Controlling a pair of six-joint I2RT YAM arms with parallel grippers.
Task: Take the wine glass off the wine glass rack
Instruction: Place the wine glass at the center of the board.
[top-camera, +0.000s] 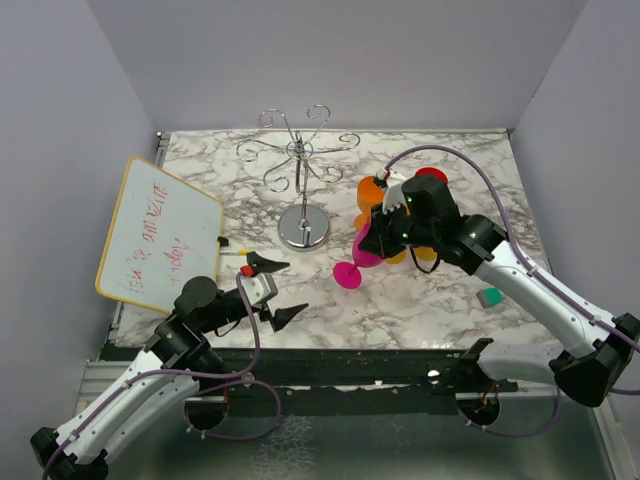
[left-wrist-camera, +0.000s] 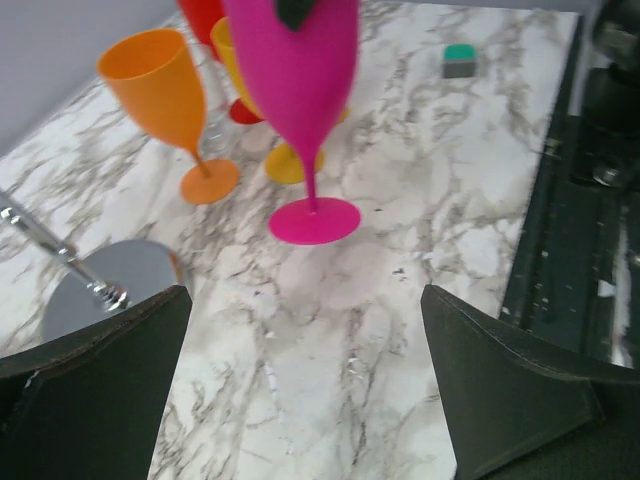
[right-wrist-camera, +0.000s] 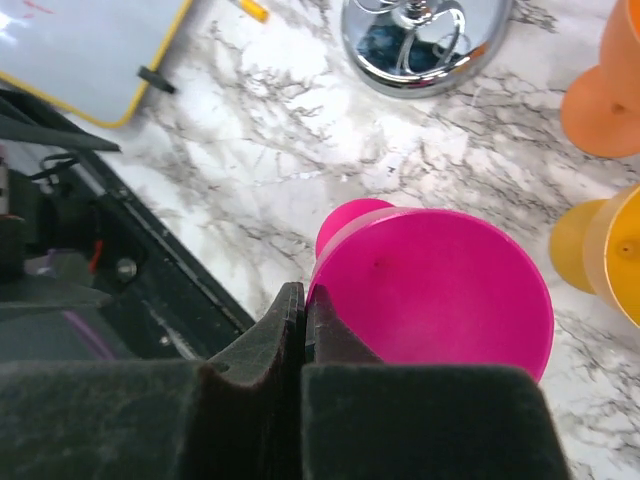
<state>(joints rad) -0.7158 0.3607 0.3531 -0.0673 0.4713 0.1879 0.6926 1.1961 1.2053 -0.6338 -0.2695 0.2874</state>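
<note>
While clenched on the rim of the magenta wine glass (right-wrist-camera: 440, 290), holds it tilted in the right end effector (right-wrist-camera: 305, 312), pads pressed together on the thin plastic edge, bowl up by the wrist and foot down toward the marble bench (top-camera: 400, 310). Cannot tell whether that foot touches the bench or hangs just above it. Finds the glass off the wine glass rack (top-camera: 303, 228), to the right of the round mirror-like base and apart from it, well below the curled chrome arms at the top of the pole.

Shows the left end effector (left-wrist-camera: 305, 295) released, jaws spread wide, well above the bench near its front edge, in front of the rack base and left of the magenta foot, apart from both.

Groups an orange wine glass (left-wrist-camera: 165, 85), a yellow wine glass (left-wrist-camera: 285, 165) and a red wine glass (top-camera: 432, 175) upright close together behind the magenta one, near the right wrist. Sets a small teal block (left-wrist-camera: 460, 60) alone further right on the bench, just beside the right forearm. Lays a whiteboard (top-camera: 155, 235), yellow-framed and marked with red handwriting, at the left side of the bench, with a small yellow piece (right-wrist-camera: 253, 10) near its right corner.
</note>
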